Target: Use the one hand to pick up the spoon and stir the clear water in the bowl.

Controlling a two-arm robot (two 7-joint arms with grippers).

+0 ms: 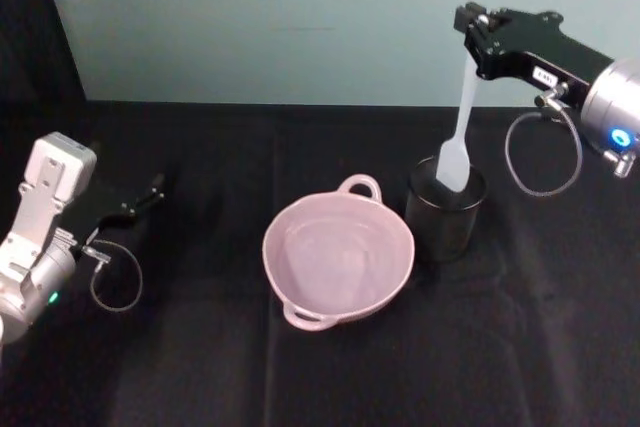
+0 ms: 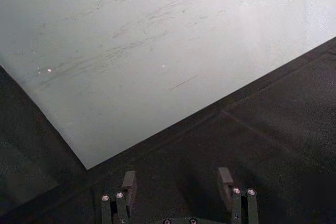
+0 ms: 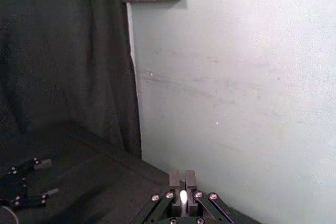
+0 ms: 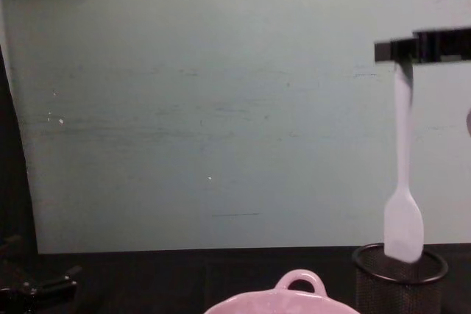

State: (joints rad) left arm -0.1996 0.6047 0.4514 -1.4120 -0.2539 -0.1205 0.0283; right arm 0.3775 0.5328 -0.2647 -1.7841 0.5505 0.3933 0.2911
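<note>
Right gripper [image 1: 474, 35]: clamped on the spoon [image 1: 461, 127] top.
Spoon: hung upright, head at the mesh cup [image 1: 446, 209] rim.
Bowl [image 1: 338, 257]: lower, toward the robot's left.
Left gripper [image 1: 150, 190]: parked, fingers apart.

A desk [image 1: 300, 377] draped in black cloth is observed. A pale pink round bowl [image 1: 338, 258] and a black wire-mesh cup [image 1: 445, 209] are stood on it, just beside each other.

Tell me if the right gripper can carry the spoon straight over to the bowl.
Probably yes. The right gripper is shut on the spoon, whose head is about at the rim of the mesh cup; after a bit more lift, nothing stands between it and the bowl.
</note>
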